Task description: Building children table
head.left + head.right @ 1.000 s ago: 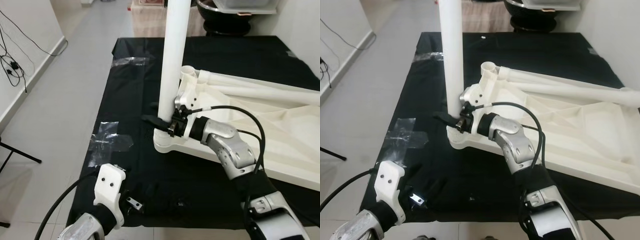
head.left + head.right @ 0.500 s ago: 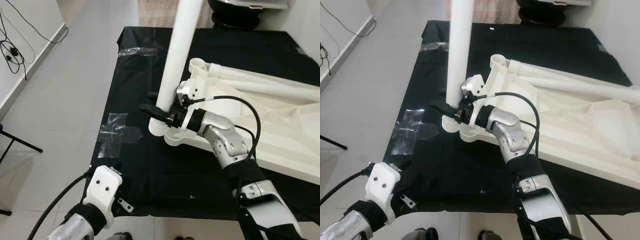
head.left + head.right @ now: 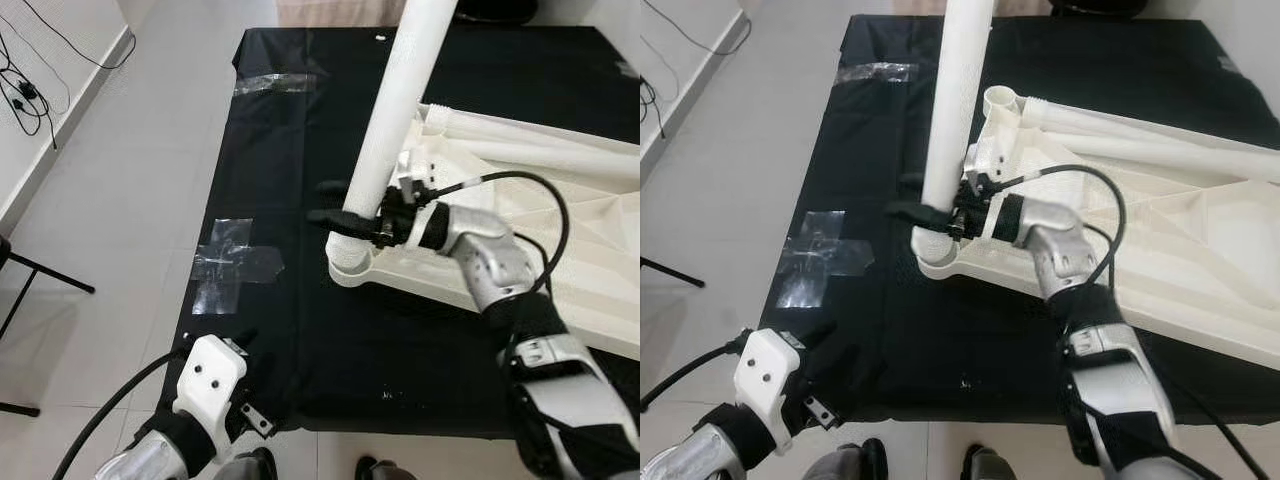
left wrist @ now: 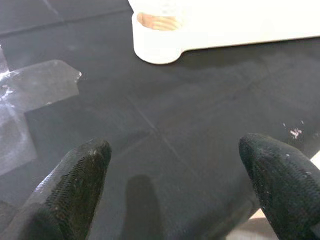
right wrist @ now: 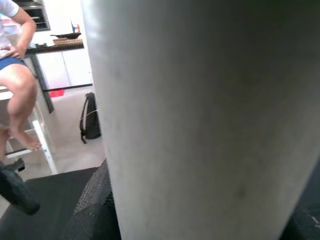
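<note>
I see the right gripper (image 3: 345,217) with its fingers clamped around the base of the white table leg (image 3: 392,130), which stands tilted over the corner socket (image 3: 932,252) of the upturned white tabletop (image 3: 1160,250) lying on the black cloth (image 3: 270,150). My left gripper (image 4: 175,170) hangs low at the cloth's near edge, fingers (image 4: 75,170) spread wide, gripping nothing. Clear tape (image 3: 235,265) is stuck to the cloth beside the socket; a seated person (image 5: 17,75) shows in the right wrist view.

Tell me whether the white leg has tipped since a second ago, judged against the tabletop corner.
Yes. The white leg, gripped by the right gripper, was upright over the tabletop corner socket; now its top leans toward the robot's right, its base at that corner.
</note>
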